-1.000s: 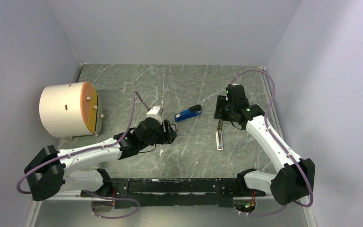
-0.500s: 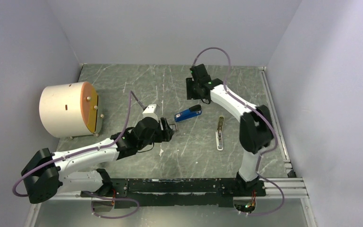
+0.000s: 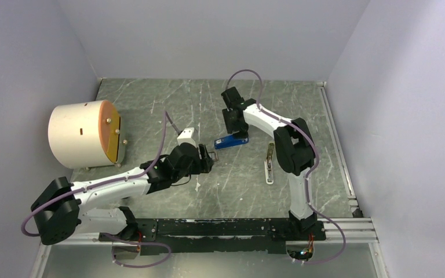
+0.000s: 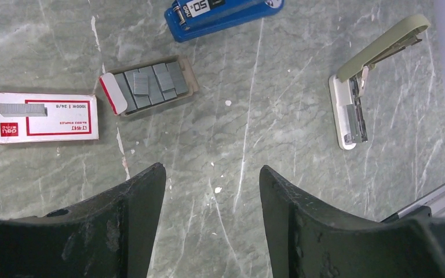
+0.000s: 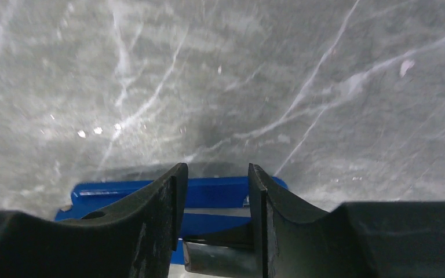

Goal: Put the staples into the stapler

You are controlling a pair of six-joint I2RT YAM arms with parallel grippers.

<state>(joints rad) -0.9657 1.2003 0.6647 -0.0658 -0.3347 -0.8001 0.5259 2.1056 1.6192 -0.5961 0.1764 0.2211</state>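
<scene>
At the top edge of the left wrist view, the stapler point(image 4: 223, 16) lies flat, its long axis rising slightly from left to right. Only this view shows the staples point(image 4: 150, 86), in an open tray point(image 4: 190, 74) just below it. The left gripper point(image 4: 210, 171) hangs over bare table, jaws wide and empty. In the right wrist view, the right gripper point(image 5: 215, 169) stands parted over the blue body, which lies crosswise behind its fingers; contact cannot be told.

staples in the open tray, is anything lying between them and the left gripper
Nothing visible does. In the left wrist view only bare table lies between the open left gripper and the staples. The box sleeve sits off to one side, and the stapler lies beyond the tray.
</scene>
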